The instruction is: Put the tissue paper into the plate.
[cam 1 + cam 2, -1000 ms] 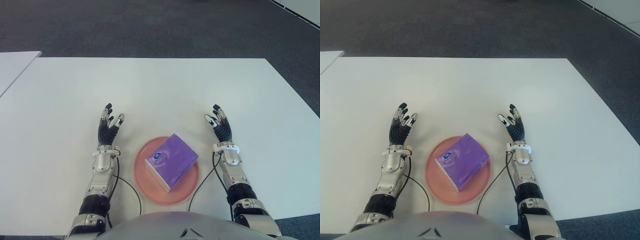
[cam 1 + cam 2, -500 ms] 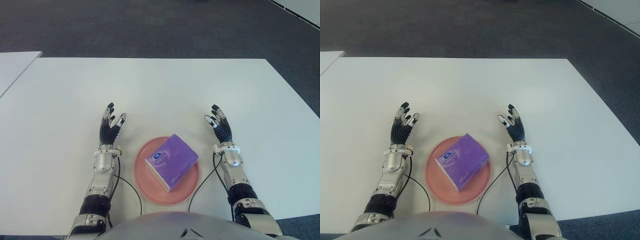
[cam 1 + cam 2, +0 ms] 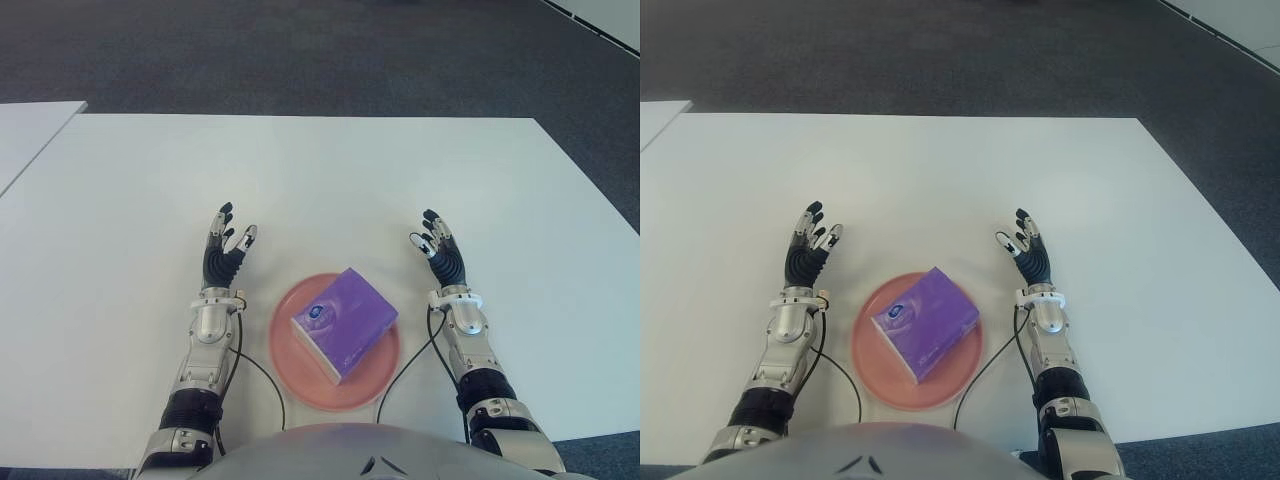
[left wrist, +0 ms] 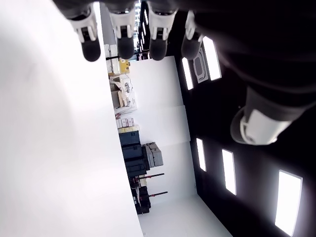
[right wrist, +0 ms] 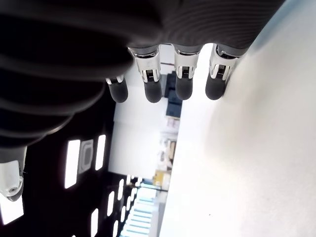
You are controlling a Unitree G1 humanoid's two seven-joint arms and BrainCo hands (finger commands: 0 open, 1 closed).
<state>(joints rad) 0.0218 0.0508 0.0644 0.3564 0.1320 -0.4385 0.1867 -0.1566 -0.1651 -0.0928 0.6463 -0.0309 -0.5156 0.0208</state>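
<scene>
The tissue pack (image 3: 344,321) is purple with a small white-and-blue oval mark and a white side edge; the plate (image 3: 290,362) is salmon pink; the table (image 3: 300,180) is plain white — the floor (image 3: 300,50) dark grey.

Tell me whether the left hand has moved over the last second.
Yes, slightly. Against the plate, the left hand, fingers open and empty, has drifted toward the robot's right, closing on the plate's left rim.
</scene>
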